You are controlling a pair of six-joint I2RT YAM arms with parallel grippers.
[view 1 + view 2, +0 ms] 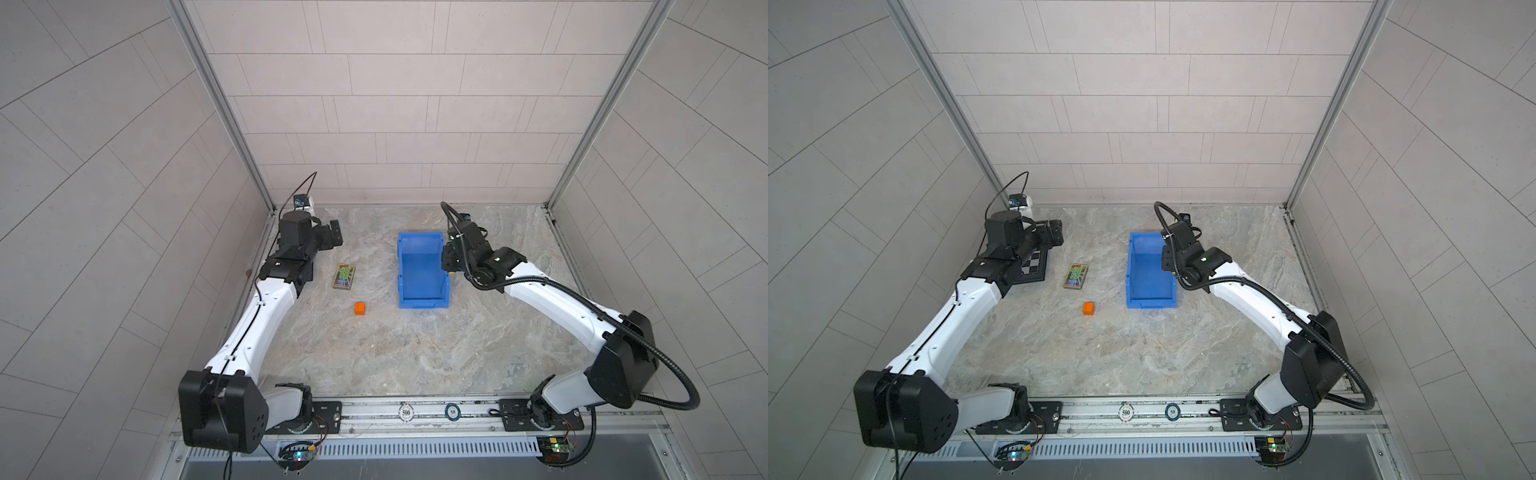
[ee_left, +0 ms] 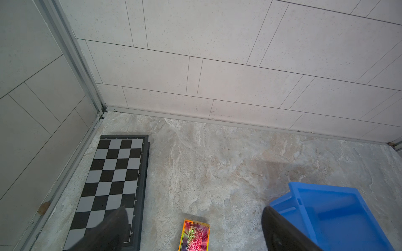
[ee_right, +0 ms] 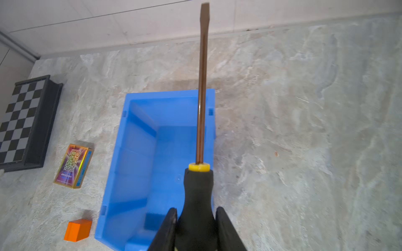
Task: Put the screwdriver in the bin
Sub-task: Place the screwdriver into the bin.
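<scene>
At the far left, the left pincer [image 1: 334,236] hangs released, its 2 fingers [image 2: 113,228] spread wide, close to the black-and-white chessboard [image 2: 113,173]. The board lies flat on the table [image 1: 415,353] beside the left wall. To its right, apart from the board, lies a shiny patterned card box [image 1: 343,276]. A little nearer the front edge sits a small orange cube [image 1: 360,308], touching neither the box nor the bin. The blue bin [image 1: 401,270] stands near the middle of the table with its low lip facing the front. Over the bin's right wall, the right pincer [image 3: 195,209] is clenched on the black handle of the screwdriver [image 3: 200,130], with 1 finger on each side. The screwdriver is off the table, held in the air. Its thin shaft runs above the bin's right side and points toward the back wall. In the right wrist view its flat tip reaches past the bin's rear rim.
</scene>
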